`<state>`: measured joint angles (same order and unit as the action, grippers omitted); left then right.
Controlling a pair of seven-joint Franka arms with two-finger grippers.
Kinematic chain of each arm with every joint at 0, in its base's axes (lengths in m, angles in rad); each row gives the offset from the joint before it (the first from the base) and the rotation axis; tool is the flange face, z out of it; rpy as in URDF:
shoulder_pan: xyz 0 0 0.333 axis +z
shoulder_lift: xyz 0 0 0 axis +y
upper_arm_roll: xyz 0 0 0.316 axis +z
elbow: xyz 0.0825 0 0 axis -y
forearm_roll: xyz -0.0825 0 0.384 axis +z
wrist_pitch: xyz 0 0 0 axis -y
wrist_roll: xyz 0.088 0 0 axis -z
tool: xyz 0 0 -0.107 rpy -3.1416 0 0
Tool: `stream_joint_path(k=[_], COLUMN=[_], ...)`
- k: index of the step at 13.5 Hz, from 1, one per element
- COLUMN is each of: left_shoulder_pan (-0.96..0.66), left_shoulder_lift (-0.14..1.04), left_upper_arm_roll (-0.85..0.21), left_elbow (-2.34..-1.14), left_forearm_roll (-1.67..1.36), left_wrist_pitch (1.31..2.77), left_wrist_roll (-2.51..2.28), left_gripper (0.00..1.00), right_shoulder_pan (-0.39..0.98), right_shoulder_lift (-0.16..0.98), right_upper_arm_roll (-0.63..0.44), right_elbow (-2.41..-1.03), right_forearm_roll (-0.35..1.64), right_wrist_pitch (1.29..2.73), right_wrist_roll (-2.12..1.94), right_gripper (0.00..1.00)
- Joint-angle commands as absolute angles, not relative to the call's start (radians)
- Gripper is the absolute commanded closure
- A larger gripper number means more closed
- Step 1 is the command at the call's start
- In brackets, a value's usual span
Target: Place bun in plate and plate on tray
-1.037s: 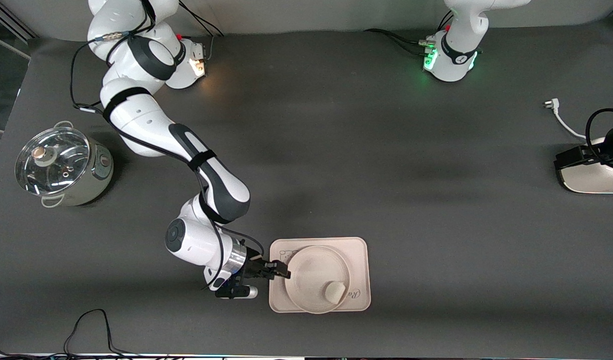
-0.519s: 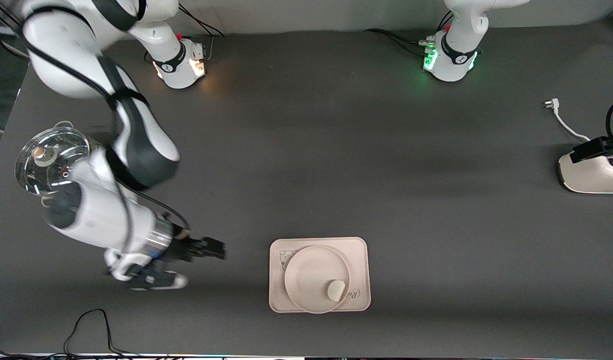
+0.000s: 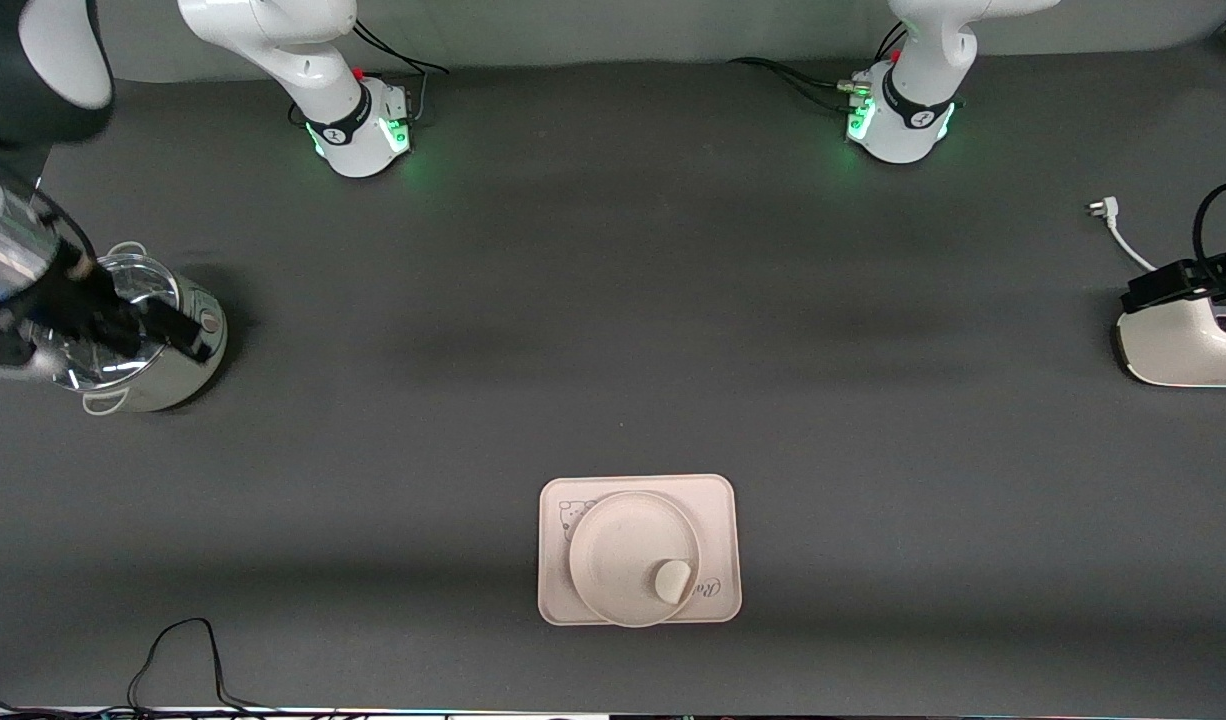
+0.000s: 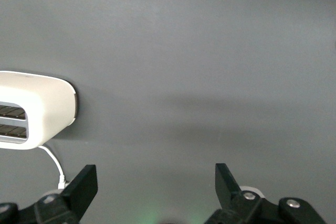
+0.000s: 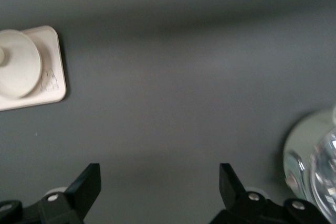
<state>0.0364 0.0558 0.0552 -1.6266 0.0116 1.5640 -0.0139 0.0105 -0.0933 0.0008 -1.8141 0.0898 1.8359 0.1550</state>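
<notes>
The tray (image 3: 718,500) lies near the front camera at mid-table. The plate (image 3: 623,540) sits on it, and the bun (image 3: 672,580) rests in the plate near its front rim. My right gripper (image 3: 188,340) is open and empty, up in the air over the pot at the right arm's end. The right wrist view shows its open fingers (image 5: 160,182) with the tray (image 5: 52,72), the plate (image 5: 18,72) and the bun (image 5: 1,56) at the frame's edge. My left gripper (image 3: 1158,285) waits over the toaster, open and empty (image 4: 156,184).
A cream-white pot with a glass lid (image 3: 173,385) stands at the right arm's end, also in the right wrist view (image 5: 310,166). A white toaster (image 3: 1183,350) with a white plug cord (image 3: 1113,225) stands at the left arm's end (image 4: 37,108). A black cable (image 3: 173,650) lies by the front edge.
My right gripper let go of the plate's rim at the tray, pulled away and rose toward the right arm's end, over the pot. Plate and bun stay on the tray.
</notes>
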Motion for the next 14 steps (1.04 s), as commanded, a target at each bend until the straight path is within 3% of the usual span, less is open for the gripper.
stream_joint_path(k=[1, 14], left_shoulder_pan=[-0.011, -0.011], left_shoulder_lift=[0.02, 0.015], left_upper_arm_roll=[0.063, 0.063], left_elbow=[-1.692, -1.69], left_forearm_roll=[0.018, 0.018], left_wrist_pitch=[1.601, 1.594], left_wrist_roll=[-0.02, -0.025], left_gripper=[0.0, 0.0], right_shoulder_pan=[0.021, 0.021], right_shoulder_lift=[-0.16, -0.097], right_upper_arm_roll=[-0.006, 0.049], right_elbow=[-1.884, -1.841], right_forearm_roll=[0.071, 0.072], right_wrist_pitch=[1.83, 1.83], right_wrist_roll=[0.152, 0.178], right_gripper=[0.0, 0.0])
